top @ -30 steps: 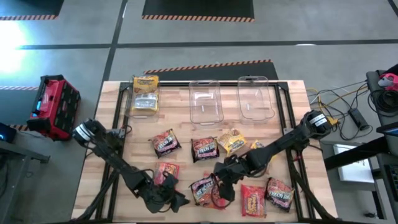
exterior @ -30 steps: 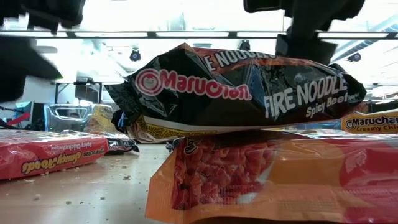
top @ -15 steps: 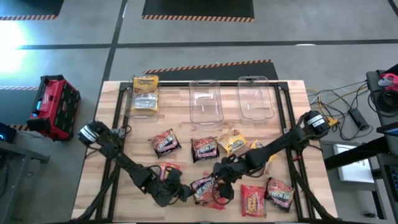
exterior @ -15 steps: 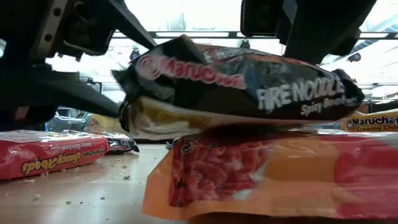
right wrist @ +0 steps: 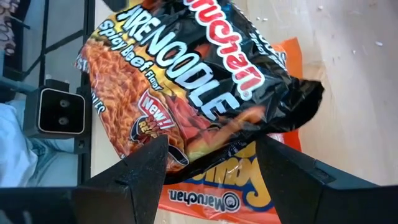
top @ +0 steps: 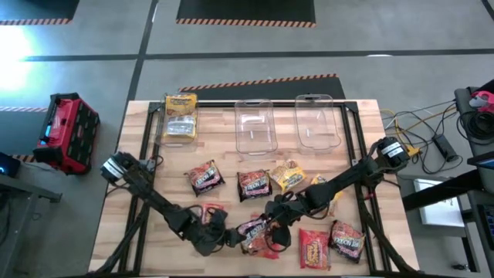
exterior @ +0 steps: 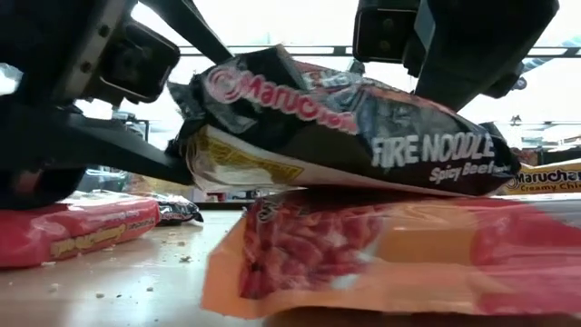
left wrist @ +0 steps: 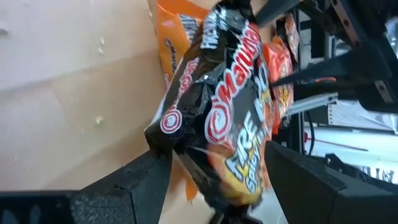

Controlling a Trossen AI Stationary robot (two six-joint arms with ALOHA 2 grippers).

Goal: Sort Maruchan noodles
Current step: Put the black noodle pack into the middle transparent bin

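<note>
Table: most packets still loose across the middle and near edge.
Bins: left bin holds yellow pkts; two clear bins seen empty.
Fire Noodle pkt: near centre, resting on an orange pkt.
Left gripper: part open at pkt's left end.
Right gripper: part open at its right end.
Progress: judged early; approx. ten unsorted.

Black Fire Noodle packet between jaws — atop orange packet.

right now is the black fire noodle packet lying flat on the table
No. The black fire noodle packet is tilted, resting on an orange packet, with both hands at its ends.
</note>
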